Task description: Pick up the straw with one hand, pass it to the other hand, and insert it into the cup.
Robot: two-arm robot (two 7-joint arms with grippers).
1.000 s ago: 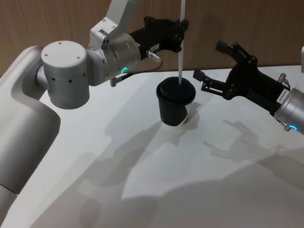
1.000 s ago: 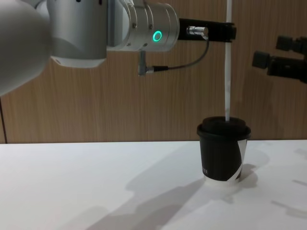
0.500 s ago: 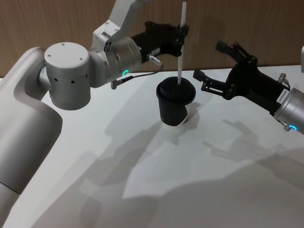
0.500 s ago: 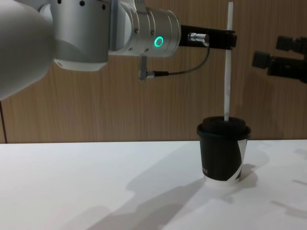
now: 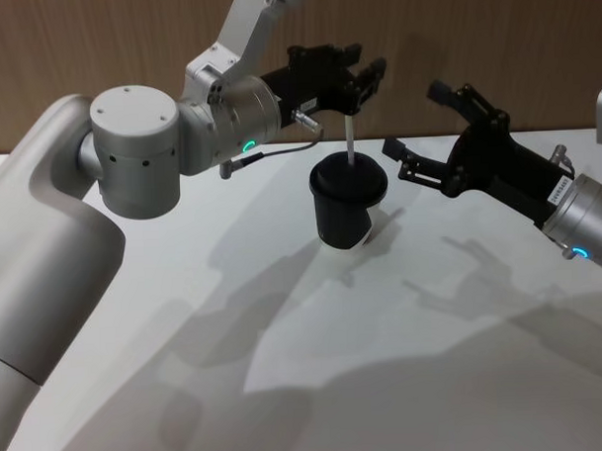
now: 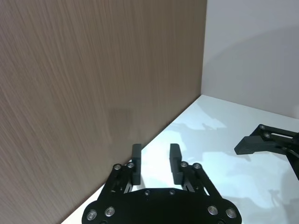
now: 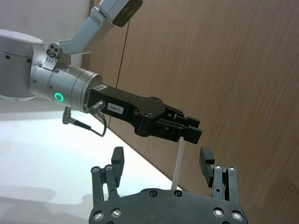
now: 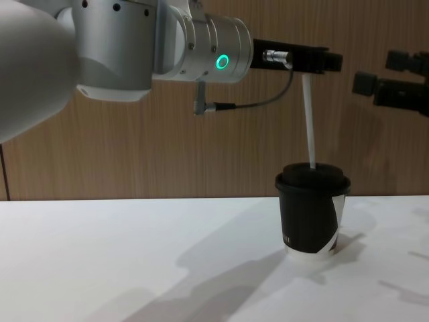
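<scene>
The black cup [image 5: 345, 209] [image 8: 310, 215] with its domed lid stands on the white table [image 5: 286, 365]. The white straw [image 5: 349, 140] [image 8: 309, 121] pokes up out of the lid, leaning slightly. Its top ends just beneath my left gripper [image 5: 363, 73] [image 8: 328, 62], which hovers over the cup with its fingers open and nothing between them in the left wrist view [image 6: 155, 154]. My right gripper [image 5: 416, 118] [image 7: 161, 158] hangs open to the right of the cup, apart from it. The right wrist view shows the straw [image 7: 178, 163] below the left gripper [image 7: 187, 133].
A wood-panelled wall [image 5: 492, 31] rises right behind the table's far edge. The large silver left arm [image 5: 130, 152] crosses over the table's left part. Open white tabletop lies in front of the cup.
My left gripper has opened and let go of the straw. The straw has slid down into the cup, so less of it stands above the lid. The right arm has stayed put.
</scene>
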